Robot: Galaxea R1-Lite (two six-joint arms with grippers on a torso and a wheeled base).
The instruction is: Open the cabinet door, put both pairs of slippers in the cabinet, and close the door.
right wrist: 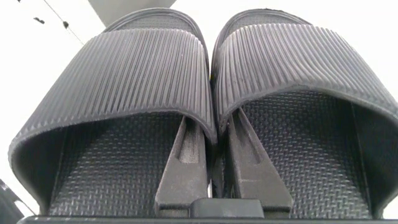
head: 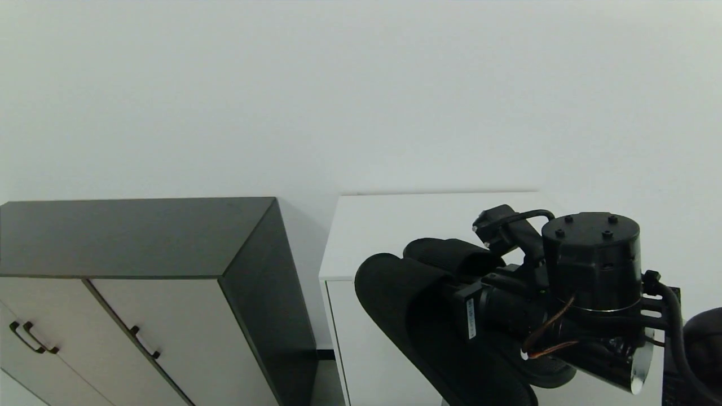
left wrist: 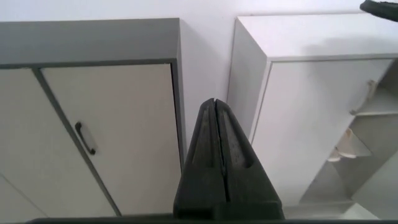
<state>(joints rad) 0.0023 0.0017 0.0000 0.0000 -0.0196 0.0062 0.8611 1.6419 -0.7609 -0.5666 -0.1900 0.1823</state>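
Observation:
A pair of black ribbed slippers (head: 406,304) hangs side by side in front of the white cabinet (head: 417,225). My right gripper (right wrist: 214,124) is shut on them: one finger (right wrist: 183,162) sits inside each slipper, and the two pinch the adjoining strap edges. My left gripper (left wrist: 215,102) is shut with nothing in it, held in front of the gap between the two cabinets. In the left wrist view the white cabinet's door (left wrist: 311,124) stands swung open. Shelves show behind it, with a pale object (left wrist: 345,146) on one. A black slipper tip (left wrist: 380,6) shows above the cabinet top.
A dark-topped cabinet (head: 135,234) with pale doors and dark handles (head: 144,343) stands left of the white one, its doors shut. A narrow gap (head: 316,338) separates the two cabinets. A plain white wall runs behind both.

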